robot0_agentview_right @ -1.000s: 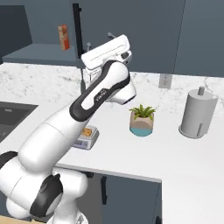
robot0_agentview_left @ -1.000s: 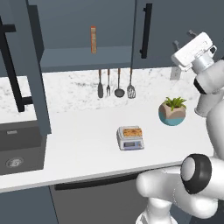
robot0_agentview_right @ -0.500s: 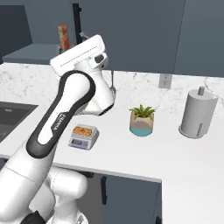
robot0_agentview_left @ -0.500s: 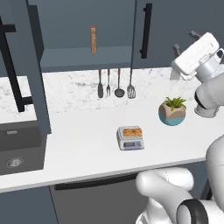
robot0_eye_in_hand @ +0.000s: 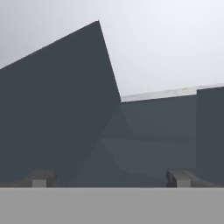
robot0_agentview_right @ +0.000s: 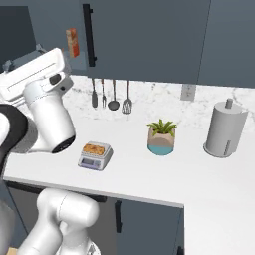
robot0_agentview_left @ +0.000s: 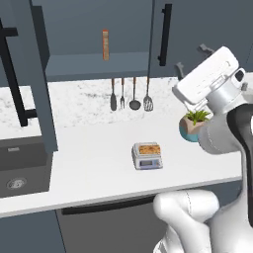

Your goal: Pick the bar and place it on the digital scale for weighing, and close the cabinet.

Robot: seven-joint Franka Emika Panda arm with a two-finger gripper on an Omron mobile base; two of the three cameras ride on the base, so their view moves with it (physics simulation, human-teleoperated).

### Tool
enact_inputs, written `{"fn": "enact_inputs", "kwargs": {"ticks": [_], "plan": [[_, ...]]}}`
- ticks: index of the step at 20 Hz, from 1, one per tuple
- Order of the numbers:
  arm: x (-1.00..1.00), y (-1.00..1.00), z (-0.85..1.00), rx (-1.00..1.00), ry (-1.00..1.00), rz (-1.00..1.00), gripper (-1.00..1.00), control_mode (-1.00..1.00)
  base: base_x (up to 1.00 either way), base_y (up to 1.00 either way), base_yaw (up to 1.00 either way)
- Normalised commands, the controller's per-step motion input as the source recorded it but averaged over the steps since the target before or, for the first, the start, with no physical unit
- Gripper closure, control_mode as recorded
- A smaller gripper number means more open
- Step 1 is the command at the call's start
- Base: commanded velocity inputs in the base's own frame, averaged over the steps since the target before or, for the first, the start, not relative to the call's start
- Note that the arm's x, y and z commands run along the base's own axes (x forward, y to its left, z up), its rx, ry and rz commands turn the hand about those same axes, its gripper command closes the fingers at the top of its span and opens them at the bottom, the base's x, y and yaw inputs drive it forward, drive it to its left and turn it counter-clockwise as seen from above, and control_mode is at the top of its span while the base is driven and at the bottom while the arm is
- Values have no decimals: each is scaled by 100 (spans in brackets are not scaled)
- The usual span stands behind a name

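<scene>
On the squarish grey digital scale [robot0_agentview_left: 147,156] lies the grainy golden bar [robot0_agentview_left: 147,148].

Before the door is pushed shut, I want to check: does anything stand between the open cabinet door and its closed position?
Nothing visible does. The cabinet door hangs open on the left, the orange box stands back on the shelf, and the bar already lies on the digital scale.

The golden-brown bar [robot0_agentview_left: 147,148] lies flat on the digital scale [robot0_agentview_left: 147,156], a small grey unit below the slate-blue cabinet [robot0_agentview_left: 29,74], whose left door stands open.
</scene>
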Motion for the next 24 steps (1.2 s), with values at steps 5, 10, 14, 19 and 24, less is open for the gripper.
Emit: {"fn": "enact_inputs", "kwargs": {"ticks": [5, 10, 14, 19, 24], "plan": [[-85, 88, -5, 0, 0, 0, -100, -100, 0, 0, 0], [-22, 84, -34, 5, 0, 0, -100, -100, 0, 0, 0], [24, 0, -82, 20, -1, 3, -100, -100, 0, 0, 0], [15, 0, -76, 17, -1, 5, -100, -100, 0, 0, 0], [24, 6, -67, 6, -1, 6, -100, -100, 0, 0, 0]]}}
